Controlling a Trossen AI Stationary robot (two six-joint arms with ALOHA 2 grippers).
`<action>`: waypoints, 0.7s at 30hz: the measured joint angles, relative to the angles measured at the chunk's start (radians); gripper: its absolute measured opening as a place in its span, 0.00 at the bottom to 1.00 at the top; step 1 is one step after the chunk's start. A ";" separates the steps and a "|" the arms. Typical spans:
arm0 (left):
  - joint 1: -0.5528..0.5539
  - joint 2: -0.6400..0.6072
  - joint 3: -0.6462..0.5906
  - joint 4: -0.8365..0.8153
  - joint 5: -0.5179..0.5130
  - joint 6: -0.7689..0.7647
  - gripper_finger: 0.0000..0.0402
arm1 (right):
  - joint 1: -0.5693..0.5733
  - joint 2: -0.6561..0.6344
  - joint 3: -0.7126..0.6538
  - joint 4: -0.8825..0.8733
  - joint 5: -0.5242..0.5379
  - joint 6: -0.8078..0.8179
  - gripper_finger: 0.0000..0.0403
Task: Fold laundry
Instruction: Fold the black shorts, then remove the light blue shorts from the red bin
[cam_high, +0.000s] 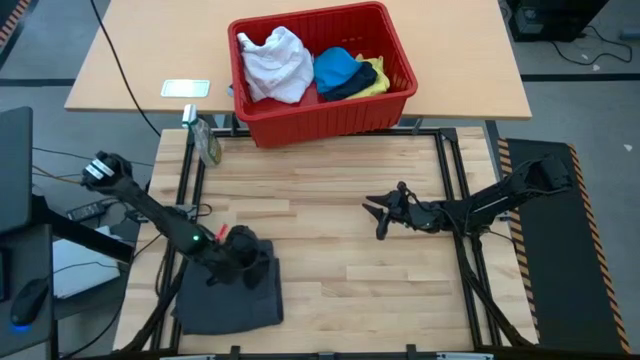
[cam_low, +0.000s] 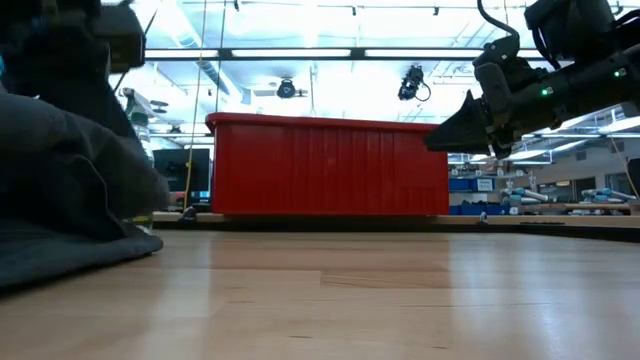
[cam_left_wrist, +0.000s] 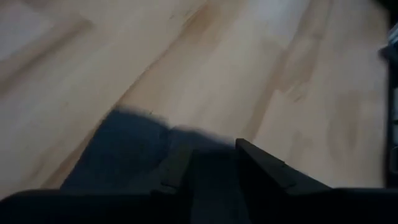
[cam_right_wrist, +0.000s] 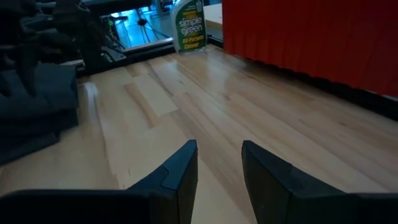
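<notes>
High view: left gripper (cam_high: 243, 262) hides dark grey garment's (cam_high: 228, 297) fold.

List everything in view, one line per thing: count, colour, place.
Dark grey garment: one, folded, table's near-left corner, under the left gripper.
White garment: one, in the basket, left side.
Bright blue garment: one, in the basket, middle.
Dark navy garment: one, under the blue.
Yellow garment: one, basket's right side.
Basket: one, red, table's far edge.
Cleaner bottle: one, green label, far-left edge.
Left gripper: on the grey garment.
Right gripper: above bare table, jaws open, empty.
</notes>
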 joint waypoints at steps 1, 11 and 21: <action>-0.001 -0.015 0.000 0.004 -0.011 0.010 0.29 | -0.003 0.000 0.000 0.004 0.000 0.000 0.33; 0.071 -0.078 0.002 0.010 -0.129 0.187 0.29 | -0.030 0.000 0.000 0.014 -0.037 -0.001 0.33; 0.346 -0.078 0.002 0.190 -0.153 0.525 0.29 | -0.031 0.000 0.000 0.015 -0.058 -0.049 0.33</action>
